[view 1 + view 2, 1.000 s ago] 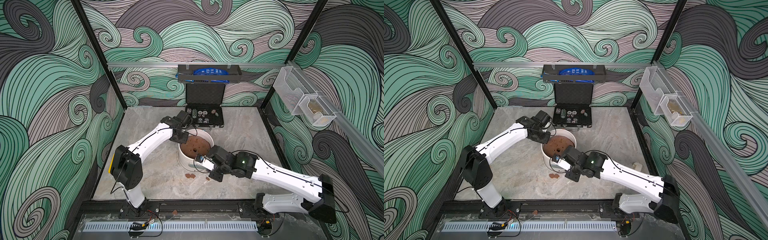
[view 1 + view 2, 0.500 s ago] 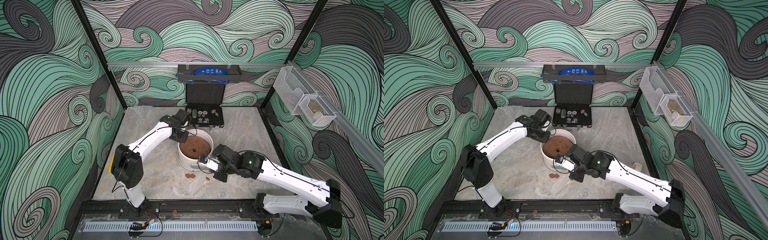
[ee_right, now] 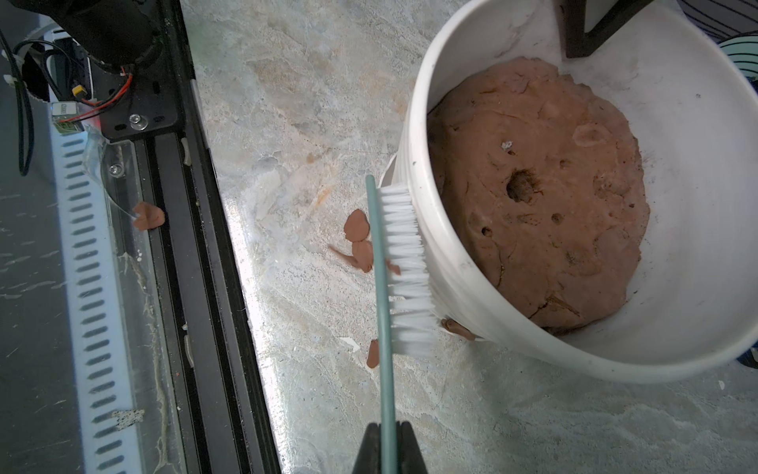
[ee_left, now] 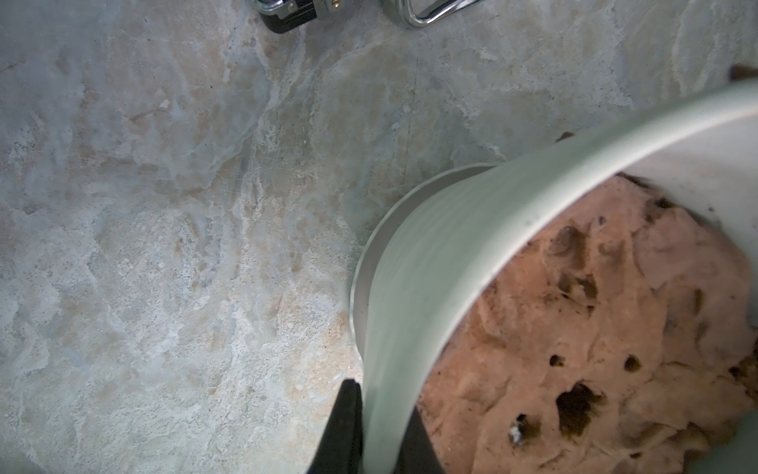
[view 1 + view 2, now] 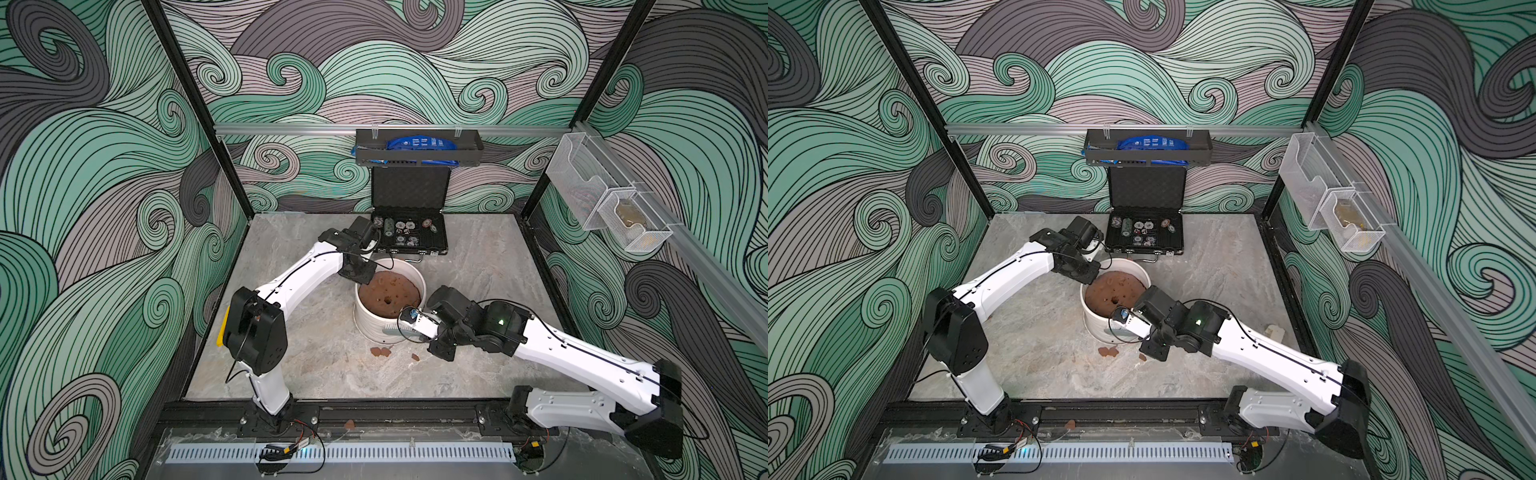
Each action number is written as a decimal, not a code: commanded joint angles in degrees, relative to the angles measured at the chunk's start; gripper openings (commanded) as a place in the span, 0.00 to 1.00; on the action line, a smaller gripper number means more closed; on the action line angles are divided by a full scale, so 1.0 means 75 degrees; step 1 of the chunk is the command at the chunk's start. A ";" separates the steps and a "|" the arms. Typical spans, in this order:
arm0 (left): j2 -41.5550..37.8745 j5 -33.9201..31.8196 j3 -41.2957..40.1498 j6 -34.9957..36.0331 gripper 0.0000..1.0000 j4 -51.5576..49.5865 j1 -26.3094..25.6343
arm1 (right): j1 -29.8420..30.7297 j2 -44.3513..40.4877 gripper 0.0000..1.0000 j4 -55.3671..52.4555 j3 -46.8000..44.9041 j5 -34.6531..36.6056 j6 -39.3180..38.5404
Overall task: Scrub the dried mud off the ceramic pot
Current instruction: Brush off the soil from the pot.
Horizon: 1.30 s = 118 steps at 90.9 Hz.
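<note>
The white ceramic pot [image 5: 374, 324] [image 5: 1096, 328] stands mid-table, filled with a brown domed mound [image 5: 388, 293]. My left gripper [image 4: 379, 435] [image 5: 360, 276] is shut on the pot's far-left rim [image 4: 451, 254], one finger outside and one inside. My right gripper [image 3: 387, 447] [image 5: 405, 328] is shut on the green handle of a brush [image 3: 404, 266]. The brush's white bristles press against the pot's front outer wall. One patch of dried mud [image 3: 457, 328] clings to that wall by the brush's near end. Loose chips [image 3: 356, 225] [image 5: 381, 351] lie on the table below.
An open black case of poker chips [image 5: 409, 237] stands just behind the pot. A black shelf [image 5: 415, 149] hangs on the back wall and clear bins [image 5: 602, 199] on the right wall. A mud chip [image 3: 148, 215] lies on the front rail [image 5: 374, 415].
My right arm has shifted a little to the right, drawing the brush along the pot's front wall. The left arm has stayed on the rim.
</note>
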 commanded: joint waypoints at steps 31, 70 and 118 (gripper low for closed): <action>0.0304 0.0470 0.0571 0.0382 0.06 -0.0061 0.0060 | -0.0167 -0.0409 0.00 -0.0470 -0.0302 0.0002 -0.0379; 0.0321 0.0542 0.0822 0.0494 0.08 -0.0048 0.0066 | -0.0167 -0.0711 0.00 0.0602 -0.0146 -0.1330 -0.0488; -0.0554 0.0800 0.1426 -0.0580 0.49 -0.0637 0.0045 | -0.0193 -0.1051 0.00 0.0851 -0.0341 -0.1294 -0.0456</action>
